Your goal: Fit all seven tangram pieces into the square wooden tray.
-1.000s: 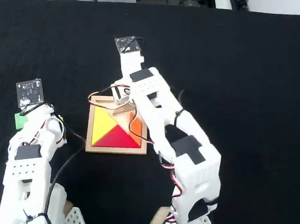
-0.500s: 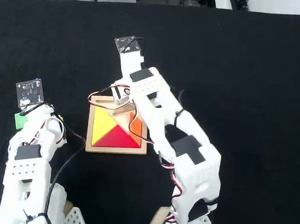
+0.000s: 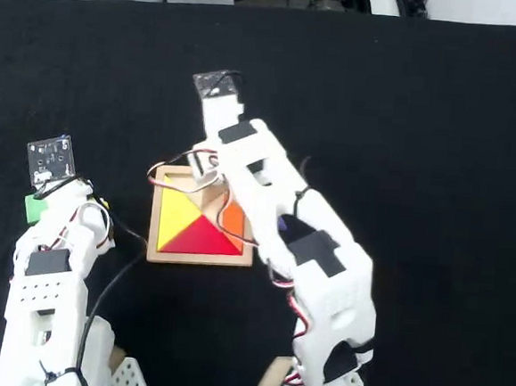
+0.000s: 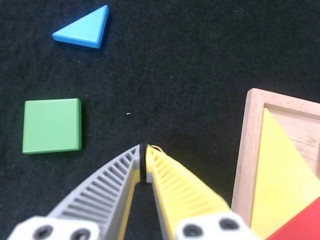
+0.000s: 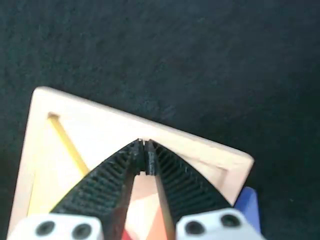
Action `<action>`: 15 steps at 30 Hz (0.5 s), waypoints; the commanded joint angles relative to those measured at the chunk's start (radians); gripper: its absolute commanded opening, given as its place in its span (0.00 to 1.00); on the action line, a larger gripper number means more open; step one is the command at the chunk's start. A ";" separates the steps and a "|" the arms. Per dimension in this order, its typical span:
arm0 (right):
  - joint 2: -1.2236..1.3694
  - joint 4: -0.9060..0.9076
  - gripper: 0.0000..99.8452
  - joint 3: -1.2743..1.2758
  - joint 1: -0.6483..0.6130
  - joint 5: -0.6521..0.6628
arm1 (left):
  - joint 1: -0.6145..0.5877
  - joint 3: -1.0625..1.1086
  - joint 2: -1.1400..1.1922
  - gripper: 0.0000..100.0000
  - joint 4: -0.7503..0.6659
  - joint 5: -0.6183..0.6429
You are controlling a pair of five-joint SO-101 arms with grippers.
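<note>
The green square [image 4: 52, 125] lies flat on the counter [image 4: 190, 60] just beside the left tool [image 4: 143, 150], which is clenched on nothing. A blue triangle [image 4: 85, 28] sits farther ahead. Thin, stiff and light, the square probably wants pinching across two opposite edges. The wooden tray [image 4: 248, 150], holding a yellow triangle [image 4: 280, 170] and a red triangle [image 4: 300, 227], lies under the right tool [image 5: 144, 146], likewise clenched empty. The right arm [image 3: 274, 212] hides the tray's far part, so seated pieces cannot be counted.

The black cloth-covered table [image 3: 424, 126] carries the square wooden tray [image 3: 197, 258]. A green square block [image 3: 33, 208] lies at its nine o'clock, a blue triangle [image 4: 85, 29] near that block.
</note>
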 commanded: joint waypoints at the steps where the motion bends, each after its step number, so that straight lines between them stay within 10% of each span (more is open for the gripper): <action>1: -0.001 0.051 0.01 -0.056 -0.051 0.012 | 0.002 -0.004 -0.015 0.03 -0.018 0.005; 15: -0.051 0.189 0.01 -0.077 -0.063 0.048 | 0.002 -0.004 -0.015 0.03 -0.018 0.005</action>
